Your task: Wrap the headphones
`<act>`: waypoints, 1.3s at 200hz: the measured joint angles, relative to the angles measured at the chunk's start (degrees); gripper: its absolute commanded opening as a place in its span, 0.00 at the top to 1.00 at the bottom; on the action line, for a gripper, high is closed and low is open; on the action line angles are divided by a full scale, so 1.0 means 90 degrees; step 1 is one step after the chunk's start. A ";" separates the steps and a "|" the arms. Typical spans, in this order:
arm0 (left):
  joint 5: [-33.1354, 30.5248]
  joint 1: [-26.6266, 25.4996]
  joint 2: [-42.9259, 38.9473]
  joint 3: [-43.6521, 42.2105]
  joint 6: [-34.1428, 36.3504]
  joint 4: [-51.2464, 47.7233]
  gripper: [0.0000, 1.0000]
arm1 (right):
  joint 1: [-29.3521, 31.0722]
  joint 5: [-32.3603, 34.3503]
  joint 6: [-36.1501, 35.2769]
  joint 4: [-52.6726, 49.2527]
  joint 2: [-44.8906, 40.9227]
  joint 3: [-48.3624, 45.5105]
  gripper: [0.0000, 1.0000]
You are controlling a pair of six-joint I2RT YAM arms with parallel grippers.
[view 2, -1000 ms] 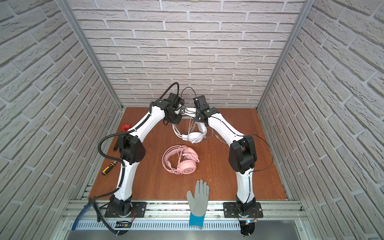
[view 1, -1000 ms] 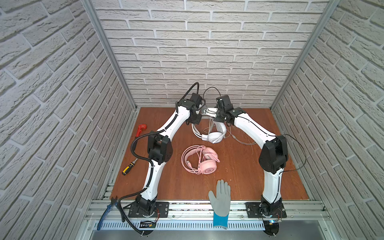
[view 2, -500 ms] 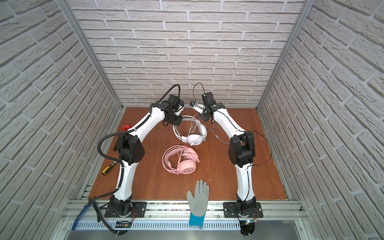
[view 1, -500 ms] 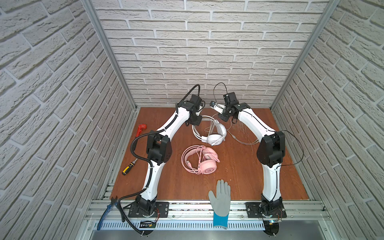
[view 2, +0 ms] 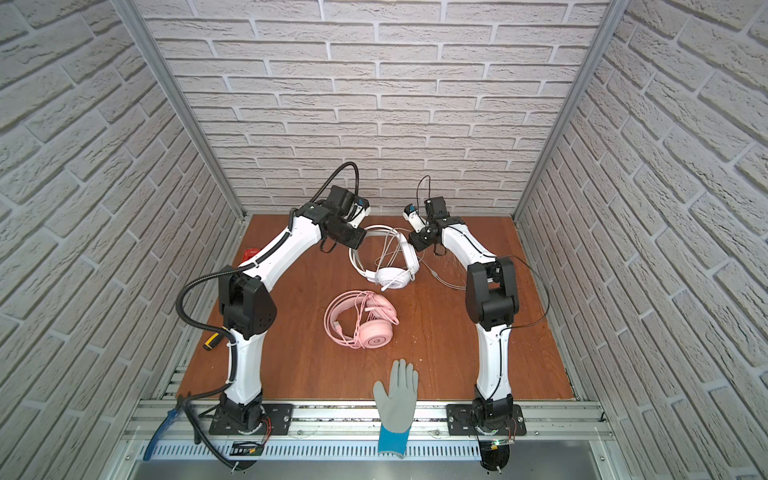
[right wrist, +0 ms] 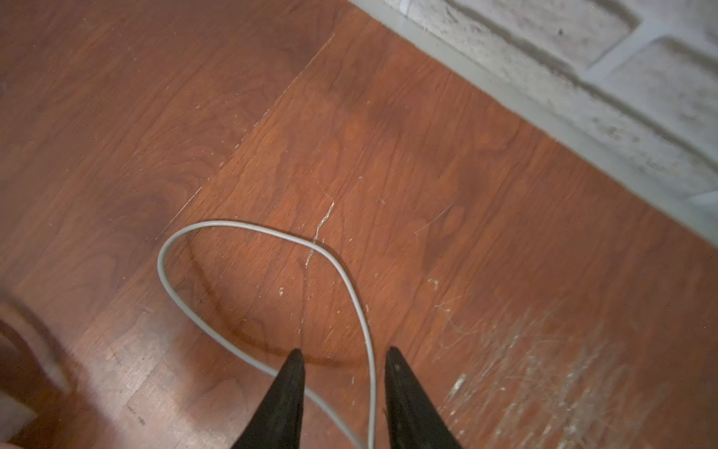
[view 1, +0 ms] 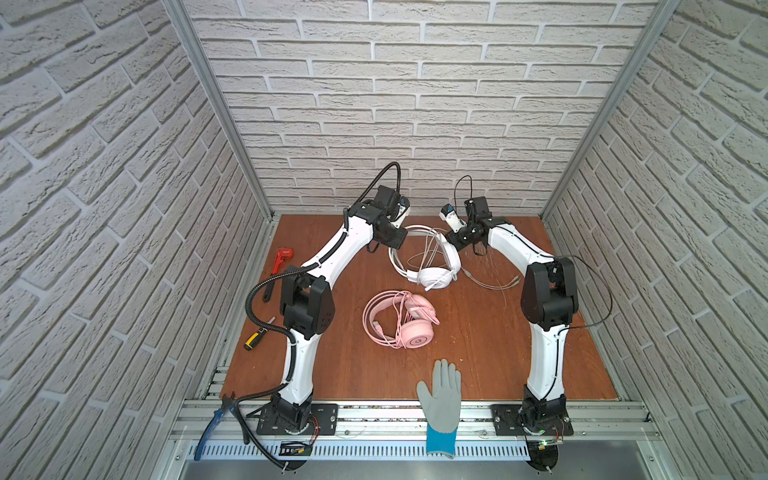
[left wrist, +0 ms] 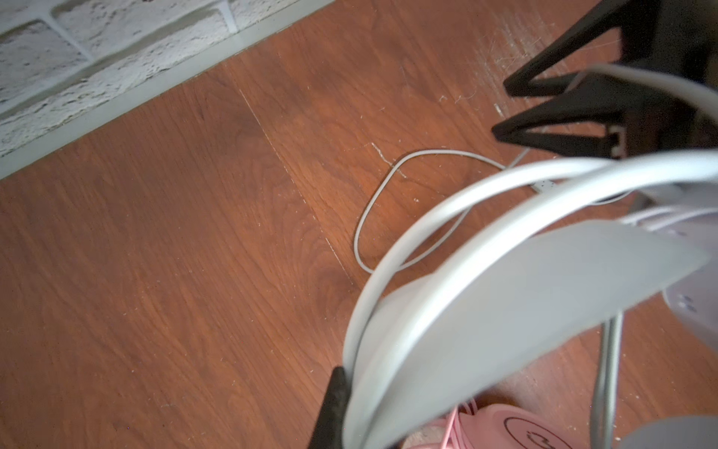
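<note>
Toward the back of the counter (view 1: 478, 353), the white headphones (view 1: 434, 276) sit between my two arms. Their round earcup is nearest me and the double headband arches toward the rear wall. My left gripper (view 1: 397, 243) is pressed together on that headband at its far left curve. In the left wrist view the white bands crowd the frame right beside one black finger (left wrist: 334, 404). My right gripper (right wrist: 344, 352) is spread. The thin grey-white cable (right wrist: 233, 227) runs loose between its fingers without being pinched and loops out over the wood. In both top views more of that cable lies to the right of the earcup, near the right arm's elbow. The pink headphones (view 1: 415, 332) lie nearer me at mid-counter, apart from the white set, with their cable bunched across headband and earcups.

The counter is reddish-brown wood grain, scuffed with pale scratches beside the right gripper. White brick walls (view 1: 415, 104) close three sides and meet the wood at a grey strip. Broad bare wood lies to the right of the pink set and in front of it. By the left edge rest a red pipe wrench (view 1: 284, 254) and a yellow-and-black screwdriver (view 1: 254, 340). Blue pliers (view 1: 214, 424) and a grey glove (view 1: 442, 399) with a blue cuff lie on the front rail.
</note>
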 measured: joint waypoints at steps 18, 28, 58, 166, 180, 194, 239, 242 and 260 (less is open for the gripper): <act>0.0189 0.0041 -0.0068 -0.0112 -0.0075 0.0134 1.00 | -0.0100 -0.0260 0.0614 0.0525 -0.0029 -0.0427 0.57; 0.0308 0.0080 -0.0126 -0.0214 -0.0143 0.0226 1.00 | -0.0146 -0.0435 0.0911 0.0843 -0.0066 -0.0704 0.56; 0.0585 0.0257 -0.0291 -0.0427 -0.0352 0.0457 1.00 | -0.0391 -0.1166 0.1938 0.1885 -0.0121 -0.1447 0.54; 0.0947 0.0444 -0.0597 -0.0573 -0.1010 0.1168 1.00 | -0.0602 -0.2271 0.5612 0.5982 0.0068 -0.2861 0.46; 0.0947 0.0449 -0.0612 -0.0590 -0.1081 0.1246 1.00 | -0.0551 -0.2242 0.6023 0.6441 0.0204 -0.2956 0.46; 0.0947 0.0452 -0.0636 -0.0636 -0.1163 0.1319 1.00 | -0.0461 -0.2142 0.6360 0.6778 0.0374 -0.2994 0.46; 0.0967 0.0476 -0.0697 -0.0746 -0.1326 0.1491 1.00 | 0.0034 -0.1780 0.7135 0.7461 0.0894 -0.2973 0.50; 0.0969 0.0478 -0.0707 -0.0767 -0.1331 0.1513 1.00 | 0.0063 -0.1761 0.7172 0.7485 0.0916 -0.2970 0.50; 0.0988 0.0495 -0.0753 -0.0874 -0.1389 0.1593 1.00 | 0.0238 -0.1613 0.7349 0.7560 0.1005 -0.2953 0.54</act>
